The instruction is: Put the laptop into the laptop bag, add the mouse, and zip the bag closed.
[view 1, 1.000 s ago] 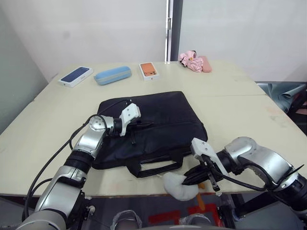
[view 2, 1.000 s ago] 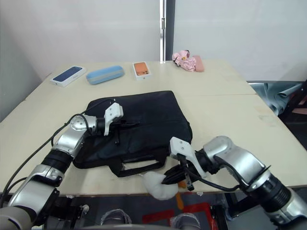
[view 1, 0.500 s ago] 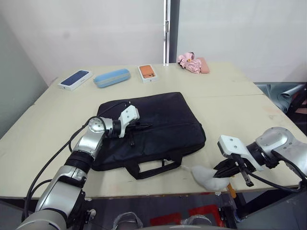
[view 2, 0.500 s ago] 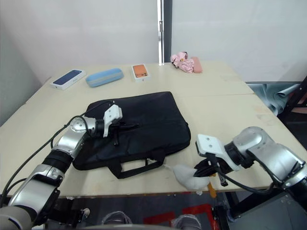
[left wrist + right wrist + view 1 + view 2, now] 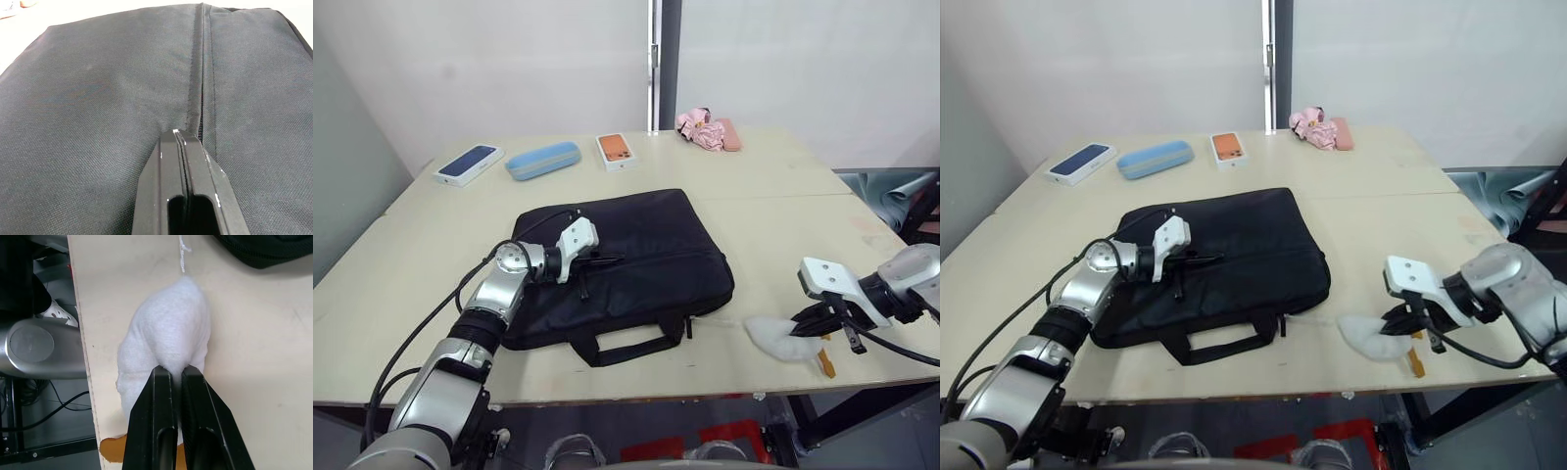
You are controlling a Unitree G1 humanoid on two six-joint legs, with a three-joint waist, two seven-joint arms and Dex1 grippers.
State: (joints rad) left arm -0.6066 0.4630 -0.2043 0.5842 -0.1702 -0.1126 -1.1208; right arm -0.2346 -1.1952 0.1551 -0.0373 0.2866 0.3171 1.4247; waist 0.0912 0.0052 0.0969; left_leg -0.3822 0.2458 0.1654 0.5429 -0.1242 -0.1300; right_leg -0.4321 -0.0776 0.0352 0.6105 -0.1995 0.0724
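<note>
Along the table's [image 5: 431, 245] far edge — phone box [image 5: 467, 161], blue case [image 5: 542, 159], orange phone box [image 5: 617, 149], pink bundle [image 5: 709, 128].

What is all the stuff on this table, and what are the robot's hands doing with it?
laptop bag: one, black, lying flat at the middle of the table, strap handle toward the near edge.
white fluffy pouch: one, white, near the table's near right edge, a thin string running from it toward the bag.
phone box: one, white with a dark blue top, far left.
case: one, light blue, beside that box.
phone box with an orange picture: one, far middle.
pink bundle: one, far right of middle.
table: one, pale beige.
left hand: shut, resting on the bag by its seam.
right hand: shut on the pouch.
</note>
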